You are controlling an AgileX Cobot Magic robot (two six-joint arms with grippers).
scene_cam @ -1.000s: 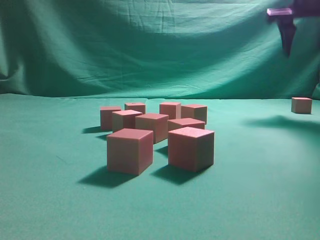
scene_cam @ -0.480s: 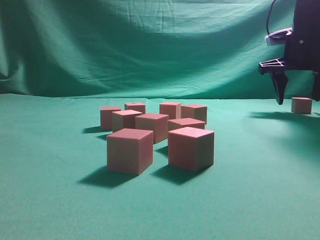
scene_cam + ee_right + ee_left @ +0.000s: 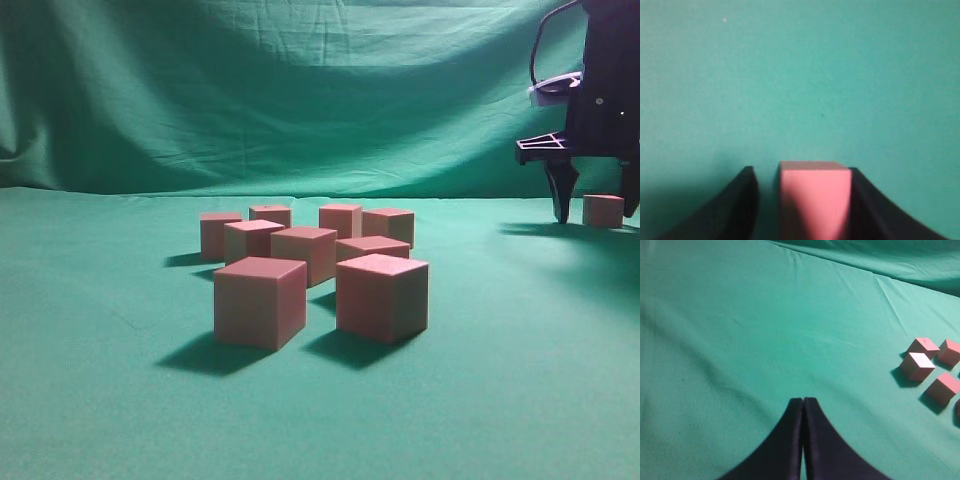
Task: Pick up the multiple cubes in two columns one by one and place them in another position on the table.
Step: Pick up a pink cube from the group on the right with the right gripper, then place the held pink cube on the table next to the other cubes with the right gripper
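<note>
- Right hand (image 3: 596,212) low at the far right of the desk (image 3: 100,400), fingers straddling 1 lone cube (image 3: 603,210)
- In the right wrist view, that cube (image 3: 814,197) sat between the 2 dark fingers: right finger (image 3: 875,210) touching its side, left finger (image 3: 735,210) a narrow gap away; jaws partly open, grip not settled, cube resting on the cloth
- Left hand (image 3: 803,410) hung above bare green cloth, fingers pressed together, holding nothing
- Remaining 9 cubes (image 3: 310,265) clustered mid-desk in 2 rough columns, well apart from the lone one
</note>
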